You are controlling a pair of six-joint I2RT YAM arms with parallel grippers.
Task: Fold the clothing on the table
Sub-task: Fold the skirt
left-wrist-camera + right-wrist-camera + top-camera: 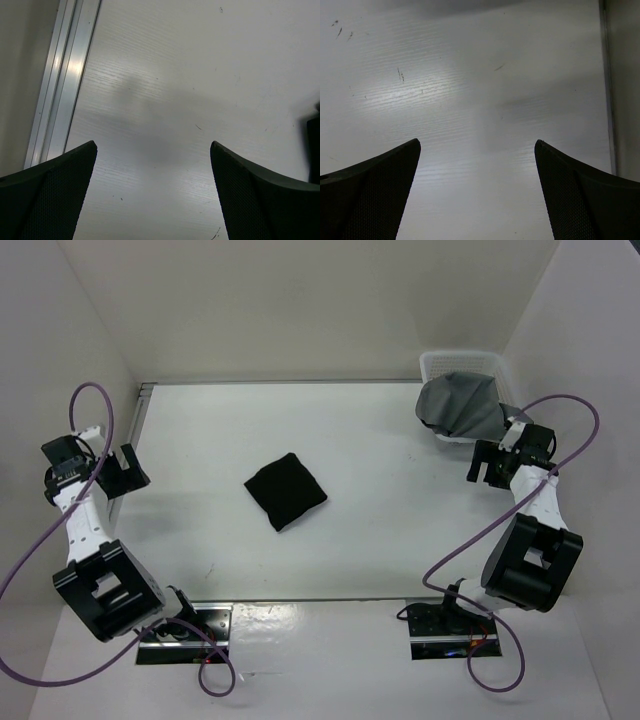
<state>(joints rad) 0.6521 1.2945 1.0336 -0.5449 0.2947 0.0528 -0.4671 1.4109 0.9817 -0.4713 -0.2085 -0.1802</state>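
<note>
The black clothing (286, 490) lies as a small compact square near the middle of the white table (380, 540). A sliver of the clothing (315, 150) shows at the right edge of the left wrist view. My left gripper (125, 470) hovers at the table's left edge, well left of the clothing, open and empty (152, 147). My right gripper (484, 464) hangs over the table's right side, far from the clothing, open with only bare table between its fingers (477, 145).
A white mesh basket (440, 365) stands at the back right corner with a grey cloth (462, 408) draped out of it, just behind my right gripper. A metal rail (62, 80) runs along the table's left edge. White walls enclose three sides.
</note>
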